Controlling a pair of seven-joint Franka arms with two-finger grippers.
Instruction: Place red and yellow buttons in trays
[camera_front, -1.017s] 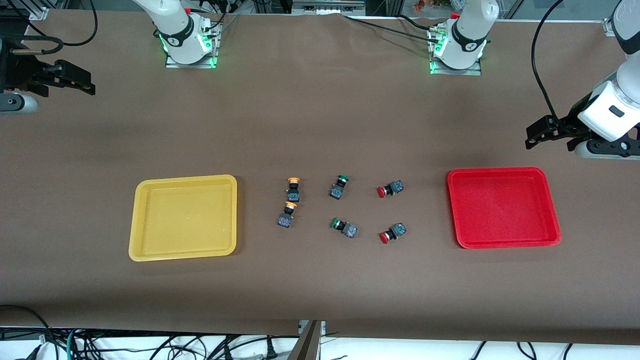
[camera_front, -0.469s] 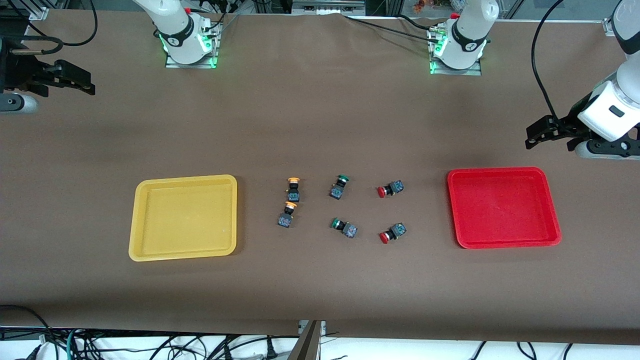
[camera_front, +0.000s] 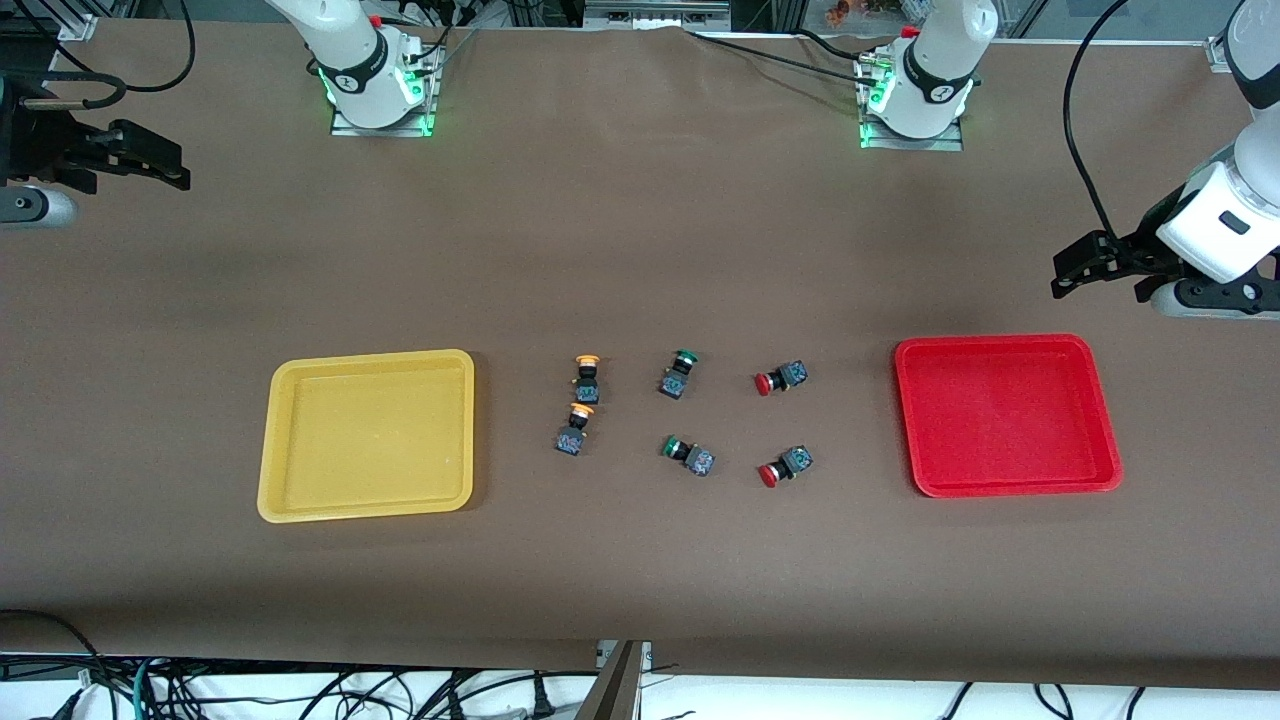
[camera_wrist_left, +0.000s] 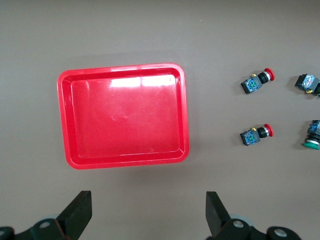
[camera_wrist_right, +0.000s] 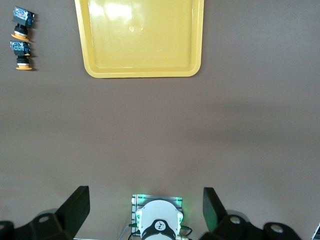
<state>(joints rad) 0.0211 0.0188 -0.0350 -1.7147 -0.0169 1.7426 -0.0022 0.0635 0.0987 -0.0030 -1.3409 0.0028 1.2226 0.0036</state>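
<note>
Two yellow-capped buttons (camera_front: 587, 378) (camera_front: 574, 428) lie mid-table beside the empty yellow tray (camera_front: 370, 357). Two red-capped buttons (camera_front: 781, 378) (camera_front: 786, 466) lie beside the empty red tray (camera_front: 1005, 345). My left gripper (camera_front: 1095, 275) is open and empty, up in the air at the left arm's end of the table. Its wrist view shows the red tray (camera_wrist_left: 122, 115) and both red buttons (camera_wrist_left: 258, 81) (camera_wrist_left: 256, 135). My right gripper (camera_front: 150, 165) is open and empty, up at the right arm's end. Its wrist view shows the yellow tray (camera_wrist_right: 142, 37) and the yellow buttons (camera_wrist_right: 22, 22) (camera_wrist_right: 21, 54).
Two green-capped buttons (camera_front: 679, 373) (camera_front: 688, 454) lie between the yellow and red pairs. The arm bases (camera_front: 375, 85) (camera_front: 915, 95) stand along the table's edge farthest from the front camera. Cables hang below the nearest edge.
</note>
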